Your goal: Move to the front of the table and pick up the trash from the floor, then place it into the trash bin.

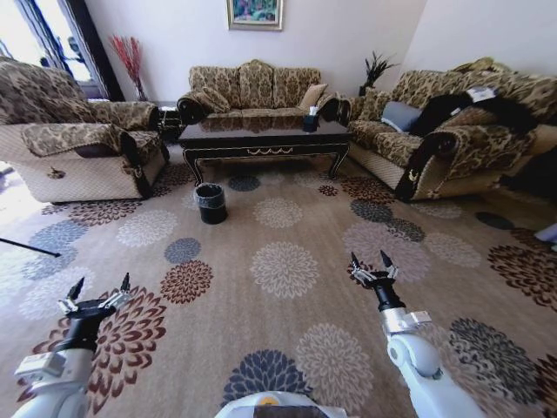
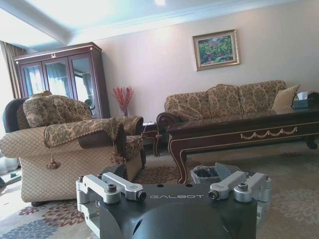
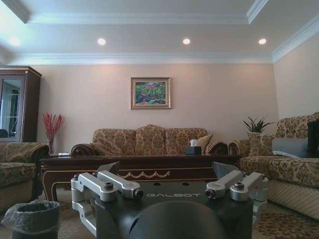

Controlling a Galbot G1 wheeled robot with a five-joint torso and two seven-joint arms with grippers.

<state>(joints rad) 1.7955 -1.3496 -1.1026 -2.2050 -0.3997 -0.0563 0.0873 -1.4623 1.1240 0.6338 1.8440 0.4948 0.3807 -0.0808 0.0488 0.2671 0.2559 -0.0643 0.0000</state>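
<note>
The table [image 1: 261,139] stands far ahead in front of the back sofa, its dark glossy top and gold trim facing me; it also shows in the wrist views [image 2: 239,132] [image 3: 139,172]. The trash bin [image 1: 210,202] sits on the floor [image 1: 287,261] just before the table's left end, black with a bag over its rim [image 2: 205,174] [image 3: 35,216]. The trash is out of view. My left gripper [image 1: 98,292] hovers low at the near left, open and holding nothing. My right gripper [image 1: 372,264] hovers at the near right, also open and holding nothing.
An armchair [image 1: 78,148] stands at the left, a sofa [image 1: 252,87] behind the table and another sofa [image 1: 452,131] at the right. A tissue box [image 1: 311,122] rests on the table. A thin dark rod [image 1: 30,248] lies at the left edge. Wide open carpet lies between me and the table.
</note>
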